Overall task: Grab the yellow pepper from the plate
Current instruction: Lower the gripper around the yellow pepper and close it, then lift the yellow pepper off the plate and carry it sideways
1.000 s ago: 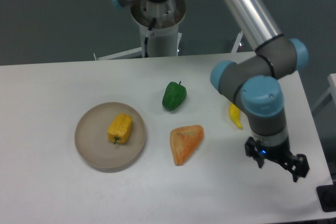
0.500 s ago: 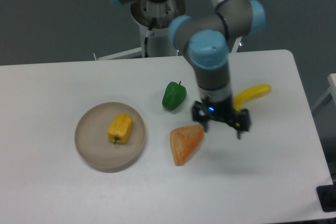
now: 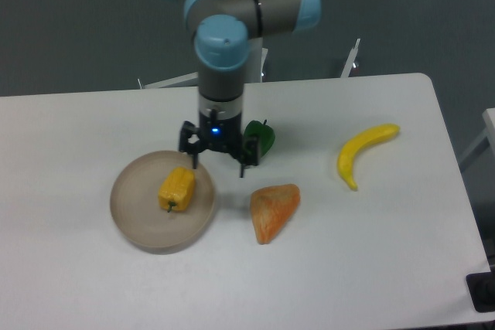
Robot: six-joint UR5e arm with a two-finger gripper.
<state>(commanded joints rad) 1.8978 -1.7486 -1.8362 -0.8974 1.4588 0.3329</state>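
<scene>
Single fixed view, mounted high, in front of the counter [image 3: 371, 268] and looking down at a steep angle toward the arm's base at the top edge of the frame. Medium distance: nearly the whole counter top fits, its right edge and far rim visible, left and near edges cropped. Grey floor fills the band beyond the far rim. The tool [image 3: 218, 158] sits left of frame centre, seen from above and slightly from the front, fingers pointing down toward the counter. The arm rises directly behind the tool and leaves the frame at the top. No second view, so nothing overlaps.
</scene>
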